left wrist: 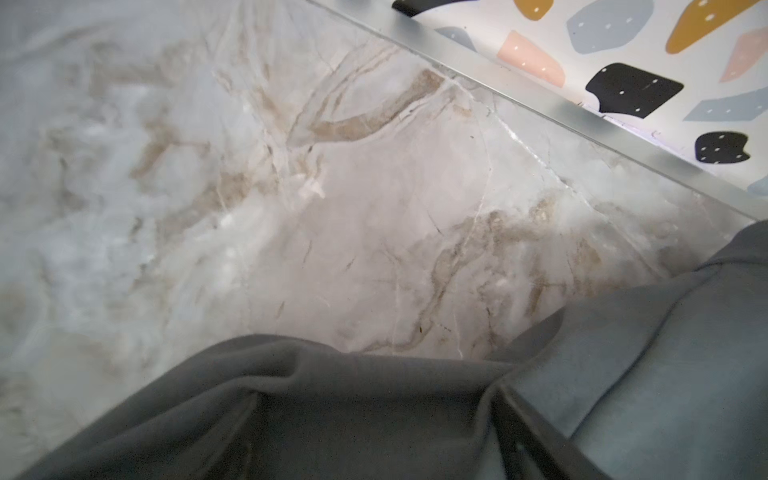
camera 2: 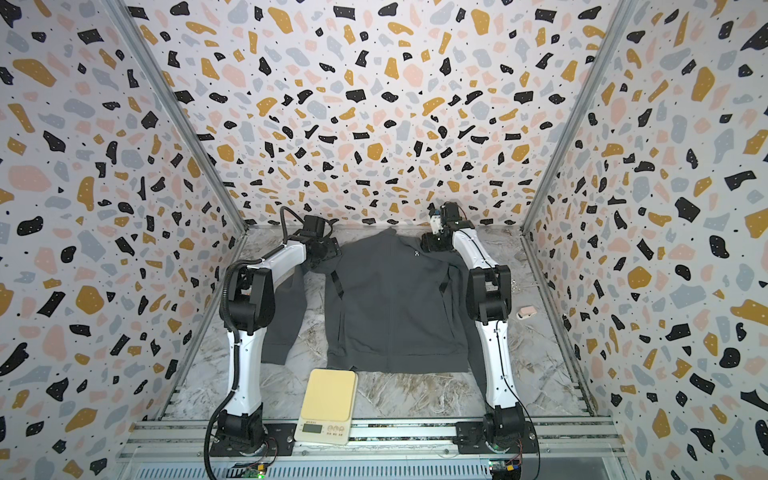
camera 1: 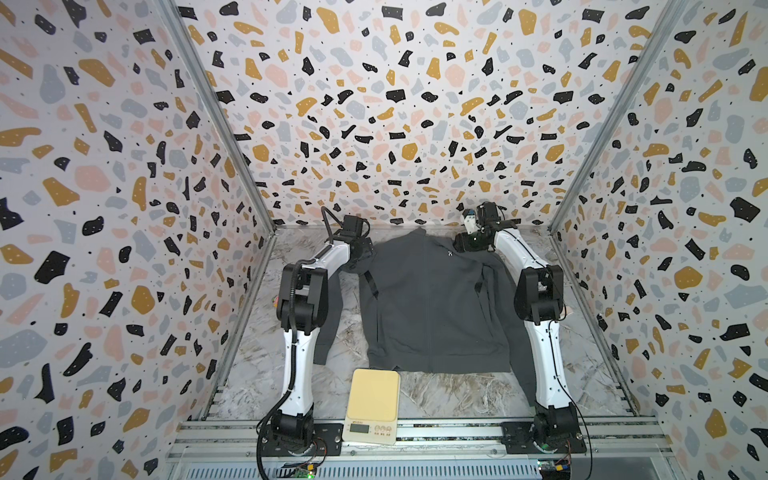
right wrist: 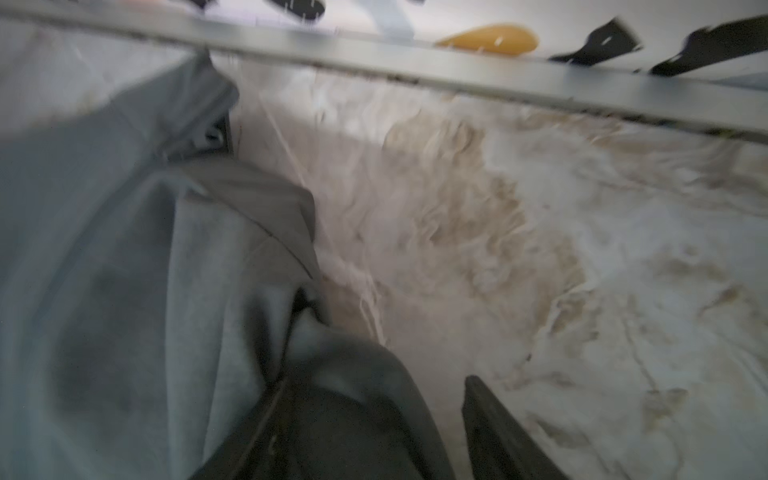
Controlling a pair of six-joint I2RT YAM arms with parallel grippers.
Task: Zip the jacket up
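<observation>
**A:** Where is the jacket lying?

**B:** The jacket [camera 1: 432,299] is lying flat on the marble counter [camera 1: 457,395], front up. Its collar [camera 1: 419,235] is pointing at the back wall, and its hem is sitting just beside the kitchen scale [camera 1: 372,405].

**A:** And the jaws?

**B:** The left gripper [camera 1: 361,251] is sitting at one shoulder, and I cannot tell whether its jaws are clenched or released. The right gripper [right wrist: 376,386] is at the other shoulder. Its jaws are standing apart, with cloth bunching between them unpinched.

**A:** What is this step asking for?

**B:** I'm judging that they're squaring the shoulders so the zipper [camera 1: 428,307] is running straight. Whether it's closed, I cannot tell. Both sides should be pulling evenly, low and gently.

**A:** Is anything getting in the way?

**B:** The right arm is covering one sleeve [camera 1: 523,374]. The collar is crowding the rail [right wrist: 457,79], and the scale is sitting right by the zipper's lower end.
</observation>
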